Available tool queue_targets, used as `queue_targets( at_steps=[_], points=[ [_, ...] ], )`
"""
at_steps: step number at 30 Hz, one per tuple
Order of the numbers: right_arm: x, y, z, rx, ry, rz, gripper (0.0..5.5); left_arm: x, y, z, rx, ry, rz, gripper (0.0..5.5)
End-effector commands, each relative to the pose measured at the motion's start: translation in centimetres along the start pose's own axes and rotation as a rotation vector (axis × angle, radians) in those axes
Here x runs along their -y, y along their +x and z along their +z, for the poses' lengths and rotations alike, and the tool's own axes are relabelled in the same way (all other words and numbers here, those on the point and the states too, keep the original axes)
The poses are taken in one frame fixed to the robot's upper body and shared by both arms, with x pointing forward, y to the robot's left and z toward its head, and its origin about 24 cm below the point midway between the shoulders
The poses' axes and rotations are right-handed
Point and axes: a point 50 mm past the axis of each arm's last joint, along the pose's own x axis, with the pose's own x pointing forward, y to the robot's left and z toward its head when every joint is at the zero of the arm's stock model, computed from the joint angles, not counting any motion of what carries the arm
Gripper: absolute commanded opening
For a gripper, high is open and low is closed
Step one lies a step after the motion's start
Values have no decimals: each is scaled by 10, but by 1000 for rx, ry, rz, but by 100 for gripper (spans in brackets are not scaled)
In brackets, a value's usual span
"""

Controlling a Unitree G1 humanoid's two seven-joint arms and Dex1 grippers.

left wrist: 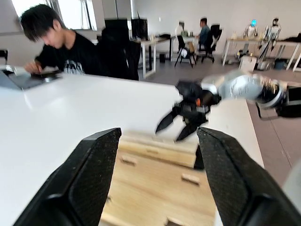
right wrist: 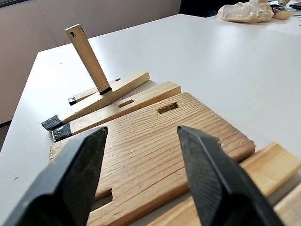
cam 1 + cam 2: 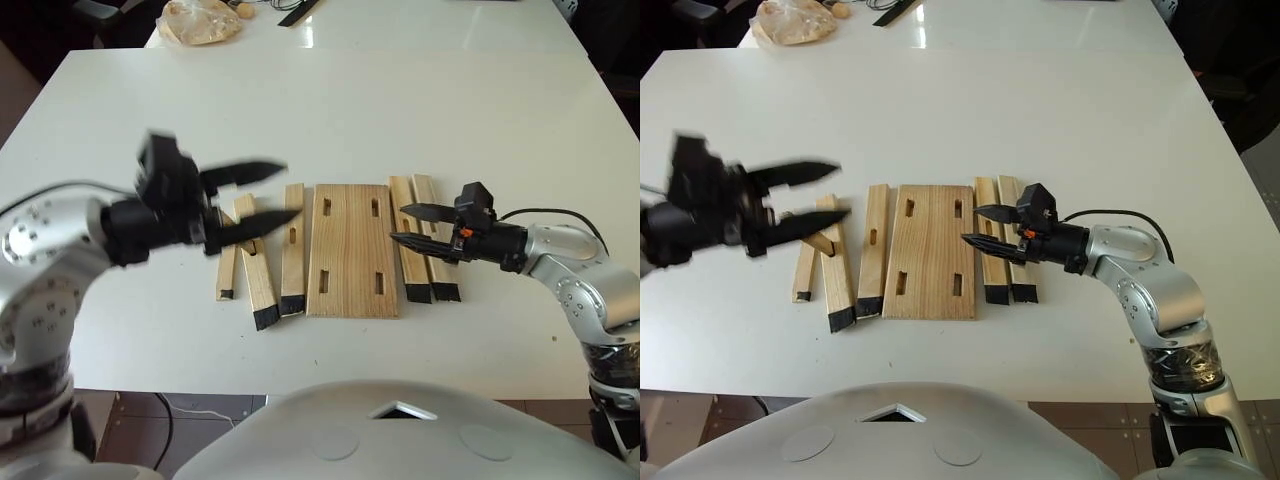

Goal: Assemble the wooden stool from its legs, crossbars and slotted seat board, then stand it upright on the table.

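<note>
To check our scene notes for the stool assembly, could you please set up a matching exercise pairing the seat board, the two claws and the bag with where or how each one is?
Things:
1. slotted seat board
2. left claw
3. right claw
4. bag

Places or states:
A. open, at the board's right edge
B. far off, beyond the parts, toward the robot's left
C. flat on the table, with wood on either side
D. open, over the wooden pieces left of the board

Pairs: 1-C, 2-D, 3-A, 4-B
</note>
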Motion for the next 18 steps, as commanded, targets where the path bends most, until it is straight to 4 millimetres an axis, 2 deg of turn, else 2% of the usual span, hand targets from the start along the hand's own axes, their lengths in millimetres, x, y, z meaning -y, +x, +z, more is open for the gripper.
queue_targets(
  at_steps=[1, 4, 7, 11, 18],
  points=[
    [4, -5, 4, 9, -15, -37, 273, 25, 4, -42, -191, -52, -60, 301],
    [5, -2, 4, 5, -22, -29, 273, 28, 9, -81, -324, -49, -37, 301],
    [6, 0, 5, 5, -26, -17, 273, 32, 11, -103, -398, -25, -38, 301],
    [5, 0, 5, 5, -26, -15, 273, 31, 2, -108, -446, 1, -43, 301],
    [1, 0, -1, 2, -15, -25, 273, 18, -31, -118, -607, 66, -38, 301]
  ],
)
